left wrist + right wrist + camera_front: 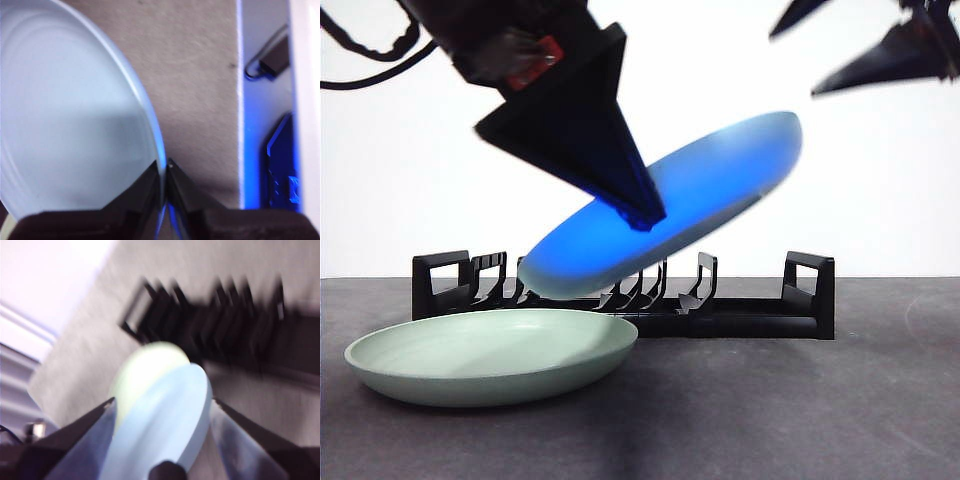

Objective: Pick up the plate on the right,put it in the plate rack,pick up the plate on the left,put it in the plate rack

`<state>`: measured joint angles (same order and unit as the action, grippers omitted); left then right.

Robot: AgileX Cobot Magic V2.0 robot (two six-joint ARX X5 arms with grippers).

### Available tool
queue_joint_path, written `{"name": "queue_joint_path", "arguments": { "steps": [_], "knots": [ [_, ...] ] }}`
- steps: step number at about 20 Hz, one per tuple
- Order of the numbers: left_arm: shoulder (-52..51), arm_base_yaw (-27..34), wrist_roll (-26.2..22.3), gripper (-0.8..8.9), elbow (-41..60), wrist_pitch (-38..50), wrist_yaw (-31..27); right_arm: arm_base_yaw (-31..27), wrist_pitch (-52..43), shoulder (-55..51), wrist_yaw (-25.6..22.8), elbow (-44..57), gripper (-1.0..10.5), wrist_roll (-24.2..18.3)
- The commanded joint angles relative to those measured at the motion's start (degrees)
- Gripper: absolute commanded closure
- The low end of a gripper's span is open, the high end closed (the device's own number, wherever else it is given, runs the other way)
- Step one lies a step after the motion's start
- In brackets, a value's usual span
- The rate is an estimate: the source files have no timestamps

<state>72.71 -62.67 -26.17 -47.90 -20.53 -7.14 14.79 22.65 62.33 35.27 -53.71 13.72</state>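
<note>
A blue plate (700,190) hangs tilted in the air above the black plate rack (810,290), its high end to the right. My left gripper (645,215) comes down from the upper left and is shut on the plate's rim; the left wrist view shows the jaws (165,170) pinching the edge of the blue plate (70,110). My right gripper (793,64) is drawing away, opening, at the top right, clear of the plate. Its wrist view looks down past the open right gripper (163,400) onto the blue plate (165,430), the pale green plate (145,365) and the rack (225,325).
The pale green plate (490,355) lies flat on the dark table (800,410) at the front left, just before the rack's left end. The rack runs across the middle of the table, with a loop handle at each end.
</note>
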Motion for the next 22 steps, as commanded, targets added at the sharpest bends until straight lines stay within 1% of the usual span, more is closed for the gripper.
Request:
{"name": "queue_joint_path", "arguments": {
  "steps": [1, 3, 5, 6, 7, 8, 10, 15, 19, 22],
  "knots": [
    [-0.1, 2.3, 5.1, 8.22, 0.2, 3.7, -0.5, -0.2, -2.6, -3.0, -3.6, -0.1, 6.3, 0.0],
    [-0.5, 5.5, 9.3, 8.22, 0.0, 6.8, -0.3, -0.2, -3.4, -5.6, -8.6, -0.1, 6.3, -0.1],
    [-1.0, 9.4, 13.0, 8.23, -0.3, 9.7, 0.2, -0.2, -3.7, -7.4, -11.2, -0.1, 6.3, -0.1],
    [-1.4, 11.5, 14.3, 8.23, -0.3, 11.3, 1.4, -0.2, -3.6, -7.9, -11.8, -0.1, 6.3, -0.2],
    [-1.9, 13.9, 15.4, 8.23, -0.3, 12.9, 4.3, -0.2, -3.6, -8.2, -11.8, -0.1, 6.3, -0.4],
    [-2.4, 16.4, 16.8, 8.23, -0.3, 14.7, 8.9, -0.2, -3.5, -8.3, -11.8, -0.1, 6.3, -0.4],
    [-3.2, 20.3, 20.1, 8.23, -0.3, 17.4, 15.9, -0.2, -3.1, -8.3, -11.8, -0.1, 6.3, -0.7],
    [-3.4, 30.3, 29.3, 8.23, -0.3, 25.0, 30.0, -0.2, -2.5, -8.3, -11.7, -0.1, 6.3, -0.7],
    [-3.4, 38.0, 34.7, 8.23, -0.3, 30.8, 36.8, -0.2, -2.3, -8.3, -11.6, -0.1, 6.3, -0.7],
    [-3.4, 42.8, 37.8, 8.23, -0.3, 33.8, 39.3, -0.2, -2.2, -8.3, -11.6, -0.1, 6.3, -0.7]
  ]
}}
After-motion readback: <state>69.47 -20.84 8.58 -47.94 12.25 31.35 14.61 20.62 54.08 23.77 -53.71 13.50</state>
